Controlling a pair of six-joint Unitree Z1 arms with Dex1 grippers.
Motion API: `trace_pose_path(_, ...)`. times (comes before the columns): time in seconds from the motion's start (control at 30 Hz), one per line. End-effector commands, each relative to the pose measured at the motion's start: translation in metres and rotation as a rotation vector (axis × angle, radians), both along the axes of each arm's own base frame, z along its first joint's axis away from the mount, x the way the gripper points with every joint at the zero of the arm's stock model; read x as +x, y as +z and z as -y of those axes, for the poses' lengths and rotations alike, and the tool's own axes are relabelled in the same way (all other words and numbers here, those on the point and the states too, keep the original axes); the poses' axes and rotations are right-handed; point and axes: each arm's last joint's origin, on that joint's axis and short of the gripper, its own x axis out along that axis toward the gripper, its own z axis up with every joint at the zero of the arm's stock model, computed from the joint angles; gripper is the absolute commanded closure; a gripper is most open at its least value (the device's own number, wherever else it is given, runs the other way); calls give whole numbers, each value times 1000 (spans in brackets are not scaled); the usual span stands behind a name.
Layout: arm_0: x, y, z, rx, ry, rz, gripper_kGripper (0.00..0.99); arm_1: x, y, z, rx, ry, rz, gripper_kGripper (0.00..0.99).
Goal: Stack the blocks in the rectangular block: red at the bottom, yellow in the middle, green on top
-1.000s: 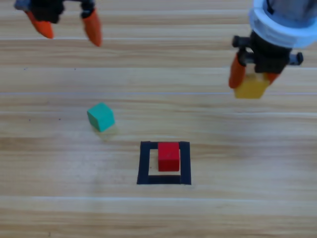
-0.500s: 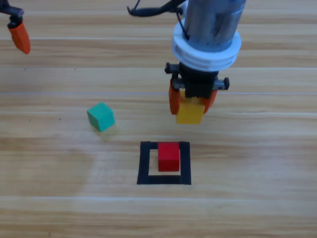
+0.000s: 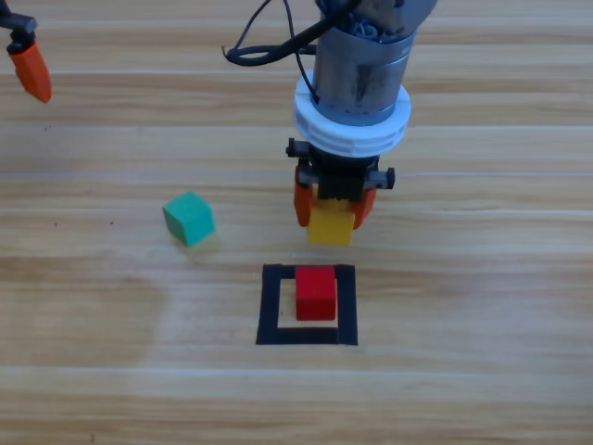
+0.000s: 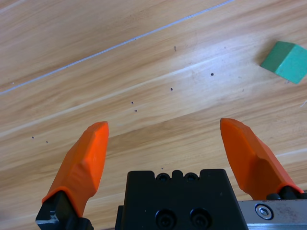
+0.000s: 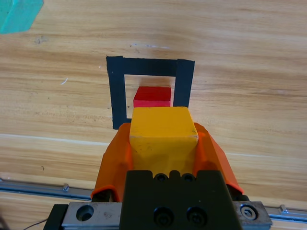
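On your wooden table (image 3: 482, 389), the right gripper (image 3: 333, 206) pinches yellow (image 3: 331, 224) just short of red (image 3: 315, 293), apparently seated inside the rectangular block (image 3: 271, 306). Green (image 3: 189, 219) waits unstacked nearby; the left gripper (image 4: 172, 143) idles, spread.

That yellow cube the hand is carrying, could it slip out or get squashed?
Probably neither. The yellow cube keeps crisp edges in the right hand, so it looks stiff. Its flat sides sit flush against the fingers, which suggests a steady hold.

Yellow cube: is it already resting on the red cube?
No, the yellow cube is clamped in the right gripper, short of the red cube, which sits alone inside the black tape outline.
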Motion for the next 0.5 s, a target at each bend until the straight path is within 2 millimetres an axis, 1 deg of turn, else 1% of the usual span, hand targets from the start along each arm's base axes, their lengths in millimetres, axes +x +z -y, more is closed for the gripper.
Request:
trace_pose_path(0.03, 2, -12, -7, -6, 11, -47, 0, -4, -50, -20, -76, 17, -63, 893)
trace_pose_path(0.3, 1, -14, -5, -14, 19, -54, 0, -9, -65, -29, -97, 21, -68, 893)
trace_pose_path(0.5, 0, -18, -4, -27, 25, -70, 0, -15, -66, -34, -104, 35, -55, 893)
